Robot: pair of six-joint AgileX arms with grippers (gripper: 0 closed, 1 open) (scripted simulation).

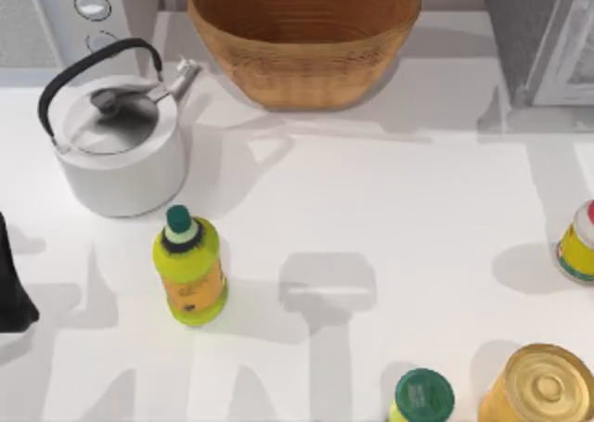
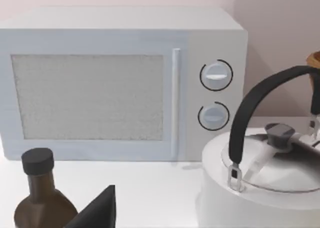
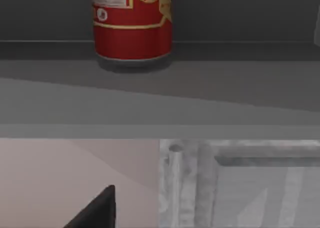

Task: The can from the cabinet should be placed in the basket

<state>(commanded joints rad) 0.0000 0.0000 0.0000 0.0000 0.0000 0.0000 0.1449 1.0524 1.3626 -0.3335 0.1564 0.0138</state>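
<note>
The can stands upright on the cabinet shelf at the table's 2 o'clock corner, well apart from the basket at 12; the right gripper's spread cannot be told, so a misjudged reach could topple it.

We see very little of our own body. At the left edge of the table our left arm appears as a matte black, angular mass with no markings, cables or screws on it. In the left wrist view, a black wedge-shaped finger with a sharp tip rises. Our right wrist view has the same black pointed finger.
</note>
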